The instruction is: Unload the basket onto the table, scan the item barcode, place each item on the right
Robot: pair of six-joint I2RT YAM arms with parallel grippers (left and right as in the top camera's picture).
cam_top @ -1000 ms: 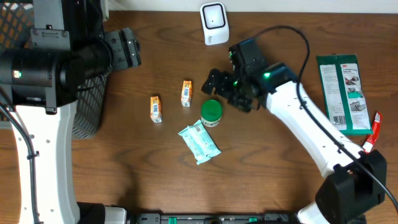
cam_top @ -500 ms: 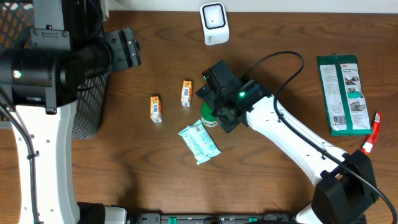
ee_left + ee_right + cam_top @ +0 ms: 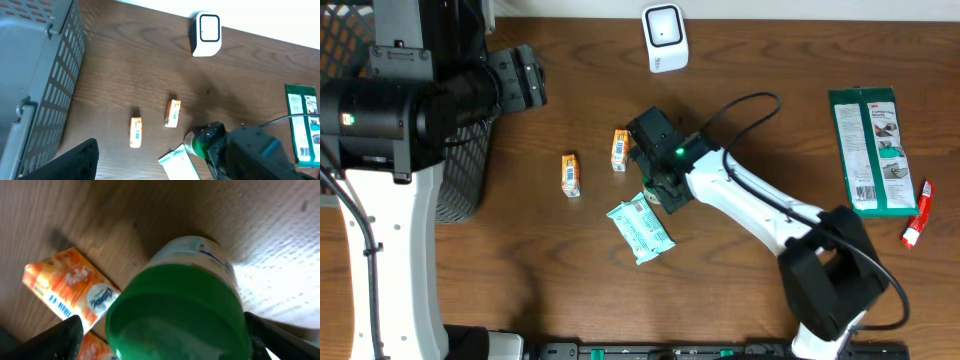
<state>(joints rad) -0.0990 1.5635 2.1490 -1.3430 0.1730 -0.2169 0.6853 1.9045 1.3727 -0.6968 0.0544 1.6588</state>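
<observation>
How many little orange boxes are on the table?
2. One orange box lies nearer the basket; the other sits to its right, beside the robot arm. The arm might hide more.

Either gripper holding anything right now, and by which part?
Nothing held. Right gripper is open, straddling the green-capped bottle at its cap. Left gripper open, empty.

Dark wood table (image 3: 520, 260), pale strip (image 3: 280, 15) beyond far edge, possibly wall
</observation>
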